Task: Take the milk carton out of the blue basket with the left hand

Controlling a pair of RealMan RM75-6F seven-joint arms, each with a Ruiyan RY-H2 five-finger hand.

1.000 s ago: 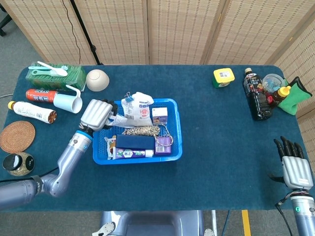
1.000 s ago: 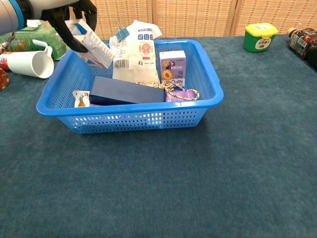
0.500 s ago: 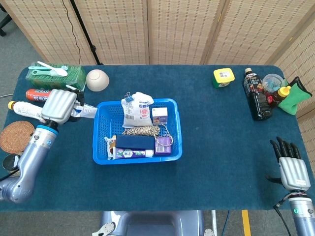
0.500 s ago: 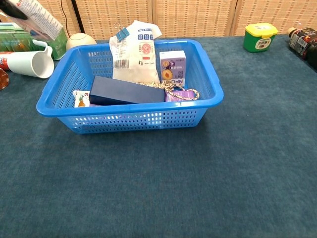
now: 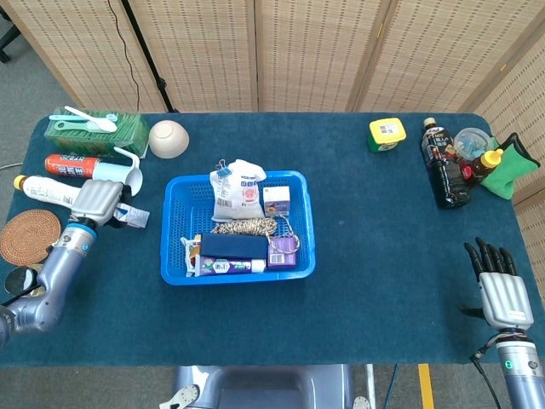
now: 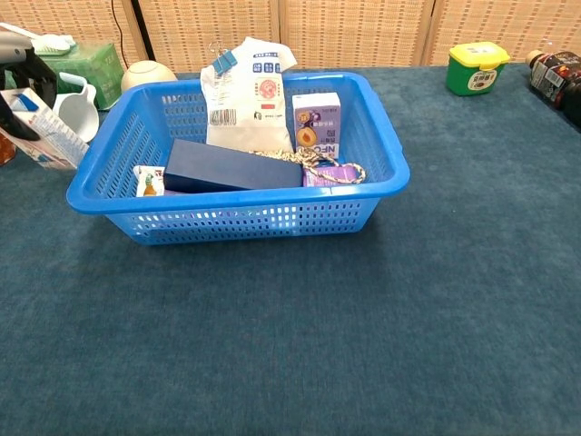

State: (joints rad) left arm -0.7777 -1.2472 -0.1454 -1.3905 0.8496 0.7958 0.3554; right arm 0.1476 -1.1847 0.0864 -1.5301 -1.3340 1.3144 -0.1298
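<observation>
My left hand (image 5: 95,202) grips the white and blue milk carton (image 5: 132,216) just left of the blue basket (image 5: 303,223), outside its rim and low over the table. In the chest view the milk carton (image 6: 45,134) is tilted at the far left, with the dark fingers (image 6: 16,100) of the left hand wrapped over its top, beside the blue basket (image 6: 245,216). Whether the carton touches the cloth I cannot tell. My right hand (image 5: 499,285) hangs at the table's front right corner with its fingers apart, holding nothing.
The basket holds a white bag (image 5: 238,189), a navy box (image 5: 233,245), a small purple carton (image 5: 276,201), rope and a tube. A white mug (image 5: 115,178), bottles, a coaster (image 5: 30,236) and a bowl (image 5: 168,138) crowd the left side. A yellow tub (image 5: 387,134) stands and a dark bottle (image 5: 443,166) lies far right.
My left hand has carried the milk carton out of the basket, swung it left and up, then lowered it beside the basket's left rim. The right hand barely moved.
</observation>
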